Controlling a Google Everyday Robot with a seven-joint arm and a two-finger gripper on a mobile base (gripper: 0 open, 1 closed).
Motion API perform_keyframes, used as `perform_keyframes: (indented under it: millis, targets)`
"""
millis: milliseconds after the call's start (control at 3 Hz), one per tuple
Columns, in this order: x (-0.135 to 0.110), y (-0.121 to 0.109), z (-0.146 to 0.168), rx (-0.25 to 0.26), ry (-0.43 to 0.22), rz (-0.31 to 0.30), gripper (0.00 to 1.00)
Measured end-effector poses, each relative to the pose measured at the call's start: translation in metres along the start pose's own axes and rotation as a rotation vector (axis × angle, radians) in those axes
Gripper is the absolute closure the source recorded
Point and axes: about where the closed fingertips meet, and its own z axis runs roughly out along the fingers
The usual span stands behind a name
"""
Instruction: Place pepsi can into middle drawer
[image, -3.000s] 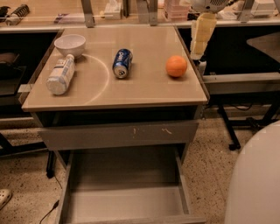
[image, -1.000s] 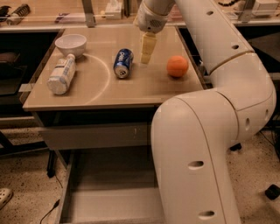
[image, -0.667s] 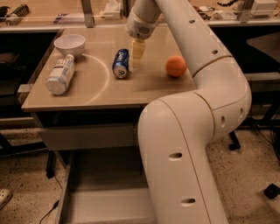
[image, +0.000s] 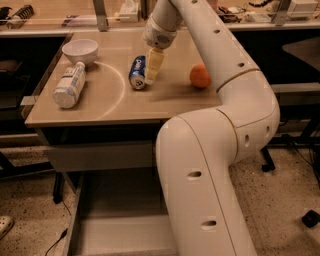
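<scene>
The pepsi can (image: 137, 73) is small and blue with silver ends. It lies on its side near the middle of the beige tabletop (image: 100, 107). My gripper (image: 152, 67) hangs from the white arm and points down just to the right of the can, close beside it or touching it. The middle drawer (image: 107, 220) is pulled out below the table. Its grey flat floor shows at the bottom left, and its right part is hidden behind my arm.
A white bottle (image: 68, 85) lies on its side at the left of the table, with a white bowl (image: 80, 50) behind it. An orange (image: 200, 76) sits right of the gripper. My large white arm (image: 210, 165) fills the lower right.
The gripper has swung left from the table's right edge, passed the orange, and come down next to the can. The arm now covers much of the view. The can, bottle, bowl and orange have not moved.
</scene>
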Motion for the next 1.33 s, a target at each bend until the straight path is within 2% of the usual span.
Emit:
perform_keyframes:
  millis: [667,1333]
  targets:
    - [0.003,-0.003,0.014,-0.016,-0.003,0.035,0.0]
    - [-0.013,-0.002,0.028,-0.043,0.0,0.013,0.0]
